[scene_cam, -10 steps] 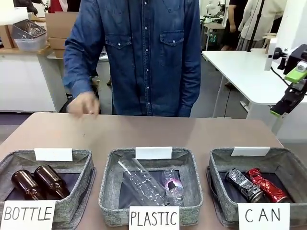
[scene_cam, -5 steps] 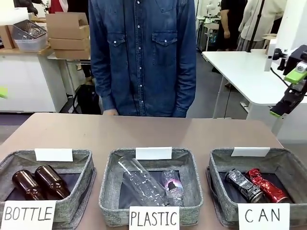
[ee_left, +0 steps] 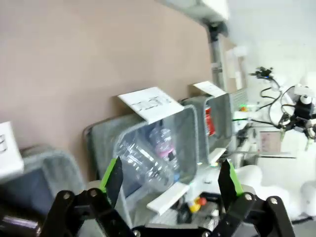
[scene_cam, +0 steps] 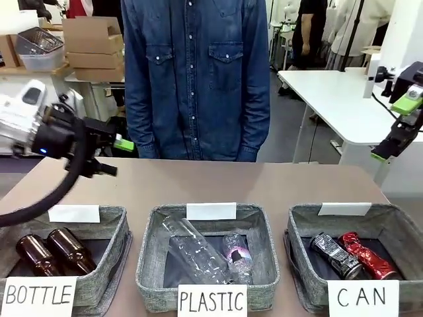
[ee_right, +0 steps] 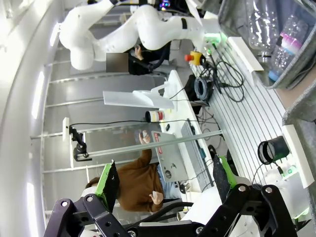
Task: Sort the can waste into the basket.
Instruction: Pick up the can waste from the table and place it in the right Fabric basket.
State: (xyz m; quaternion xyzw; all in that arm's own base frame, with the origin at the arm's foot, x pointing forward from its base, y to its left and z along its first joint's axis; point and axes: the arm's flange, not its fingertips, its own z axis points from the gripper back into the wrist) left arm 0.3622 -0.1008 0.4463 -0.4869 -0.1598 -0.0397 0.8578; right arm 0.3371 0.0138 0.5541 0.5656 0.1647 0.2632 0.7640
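Both cans lie in the grey basket (scene_cam: pixel 301 228) signed "CAN" at the front right: the silver can with dark print (scene_cam: pixel 336 255) on the left, the shiny red can (scene_cam: pixel 367 255) beside it. My left gripper (scene_cam: pixel 117 157) hangs open and empty above the table's left side, behind the "BOTTLE" basket. In the left wrist view the open left gripper (ee_left: pixel 170 177) looks sideways along the baskets, and the red can (ee_left: pixel 208 120) shows inside the CAN basket (ee_left: pixel 223 123). Off the table's right edge, my right gripper (scene_cam: pixel 396 125) stands raised, open and empty. The right gripper (ee_right: pixel 164 180) faces away from the table.
The "BOTTLE" basket (scene_cam: pixel 115 228) holds two brown bottles (scene_cam: pixel 56 251). The "PLASTIC" basket (scene_cam: pixel 151 251) holds clear plastic bottles (scene_cam: pixel 201 254). A person in a denim shirt (scene_cam: pixel 195 72) stands at the far edge, arms down. A white table (scene_cam: pixel 337 99) stands at the right.
My left arm has swung into view from the left, over the table. The person's hand has drawn back and the person now stands upright. The right gripper and the cans have not moved.
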